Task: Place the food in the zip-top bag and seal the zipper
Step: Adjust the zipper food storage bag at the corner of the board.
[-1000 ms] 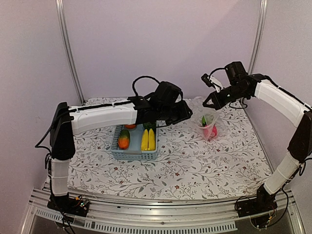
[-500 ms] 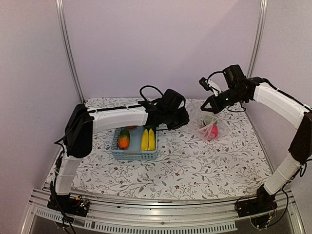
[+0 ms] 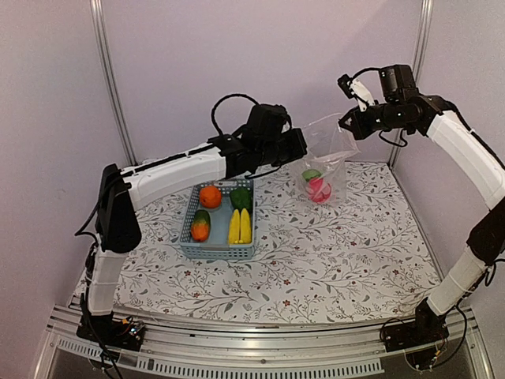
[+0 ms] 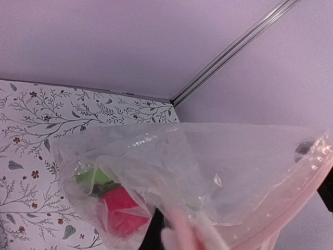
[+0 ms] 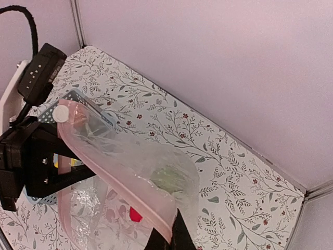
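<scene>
Down on the flowered table (image 3: 355, 260) nothing is being touched, because all the action is up in the air at the far side. The left arm (image 3: 173, 174) stretches long and nearly level from the near-left corner towards the far middle. The right arm (image 3: 465, 150) rises tall along the right edge and bends back inward at the top.

The blue basket (image 3: 213, 251) sits left of centre, and there's food in it: an orange (image 3: 210, 196), bananas (image 3: 240, 227) and a couple of green pieces.

Now the bag (image 3: 325, 146). It hangs clear of the table, just right of the basket, slung between the two grippers. The left gripper (image 3: 298, 150) is clenched on its left top edge and the right gripper (image 3: 347, 125) is clamped on the right top corner, a little higher.

This thing looks thin, crinkly and limp. I'd expect it to sag, fold and slide out of a loose pinch, so the firm top edge is the place to hold it, not the film below.

A red piece (image 3: 319, 189) and a green piece (image 3: 311, 174) weigh down the bottom, light enough that the film only bulges.

From the right wrist, the pinkish zipper (image 5: 114, 172) runs taut between the two grips. That's the stiffest part, and probably the best line to pinch when sealing.
</scene>
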